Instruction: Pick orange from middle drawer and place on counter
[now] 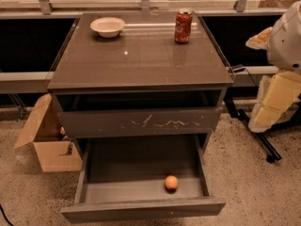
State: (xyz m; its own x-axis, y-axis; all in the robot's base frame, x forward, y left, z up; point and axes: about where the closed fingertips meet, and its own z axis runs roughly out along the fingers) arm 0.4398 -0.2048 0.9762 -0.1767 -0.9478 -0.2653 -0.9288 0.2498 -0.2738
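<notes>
The orange (171, 182) lies on the floor of the pulled-out middle drawer (127, 166), near its front right, just behind the plain front panel. The counter (141, 55) is the glossy dark top of the cabinet above it. My white and cream gripper shows at the right edge, beside the cabinet and level with the counter, well away from the orange.
A white bowl (107, 26) stands at the counter's back left and a red soda can (183, 26) at its back right. The scratched drawer front (141, 122) sits above the open drawer. An open cardboard box (47, 140) stands on the floor to the left.
</notes>
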